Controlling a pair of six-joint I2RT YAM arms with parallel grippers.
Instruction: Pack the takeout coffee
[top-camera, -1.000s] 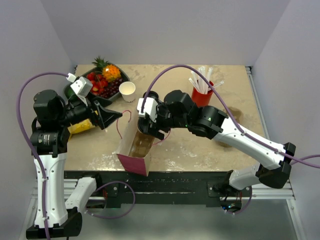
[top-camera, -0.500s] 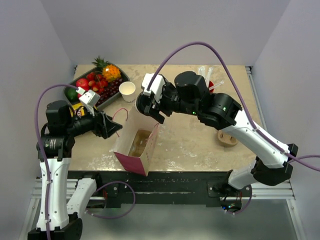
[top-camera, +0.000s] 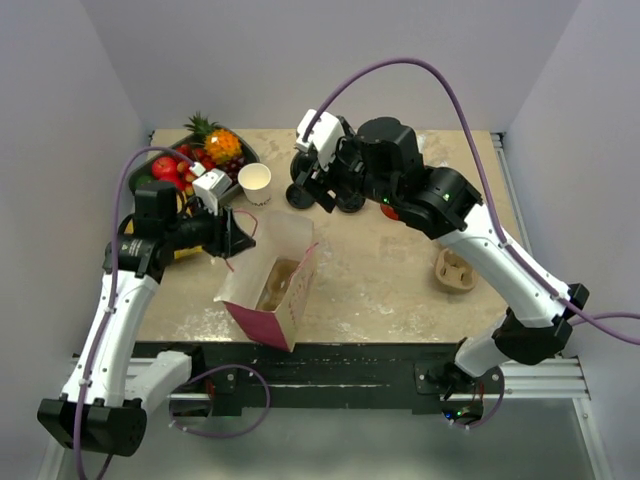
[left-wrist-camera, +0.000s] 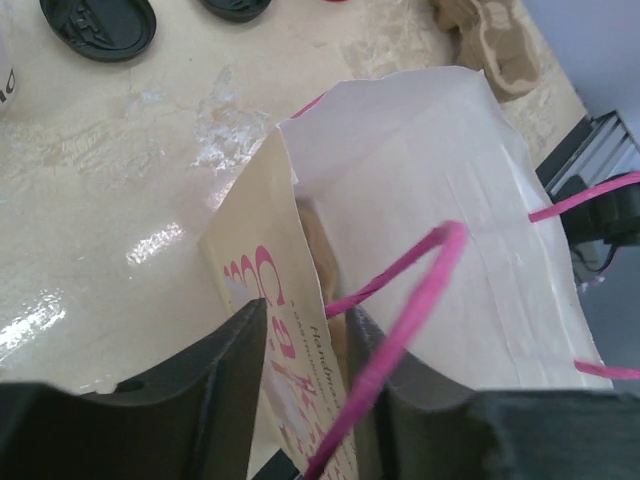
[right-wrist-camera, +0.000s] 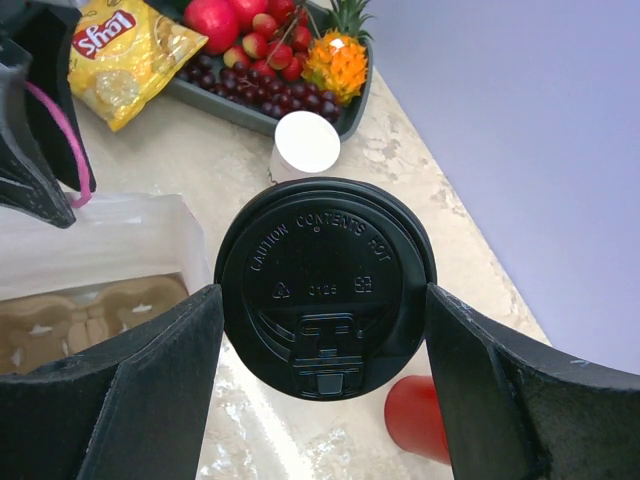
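The white paper cup (top-camera: 255, 182) (right-wrist-camera: 307, 142) stands upright and uncovered in front of the fruit tray. My right gripper (right-wrist-camera: 322, 292) (top-camera: 322, 190) hangs high over the table beside the cup. It is shut across a round black lid (right-wrist-camera: 325, 265), whose top faces the camera. My left gripper (left-wrist-camera: 305, 320) (top-camera: 232, 235) straddles the left wall of the pink-and-white paper bag (left-wrist-camera: 430, 200) (top-camera: 285, 240) at its top edge. The jaws are open, with a gap beside the thin paper. A pink handle (left-wrist-camera: 410, 300) crosses in front of them.
A brown cup carrier (right-wrist-camera: 90, 310) lies inside the bag and another (top-camera: 455, 270) sits on the table's right. Two black lids (left-wrist-camera: 95, 25) (left-wrist-camera: 235, 8) rest beyond the bag. A fruit tray (right-wrist-camera: 355, 110), a yellow snack packet (right-wrist-camera: 125, 55) and a red cup (right-wrist-camera: 420, 420) are nearby.
My right arm rose from the bag's mouth and swung back toward the cup. The left gripper moved down onto the bag's edge and narrowed its jaws. The bag now stands wider open.
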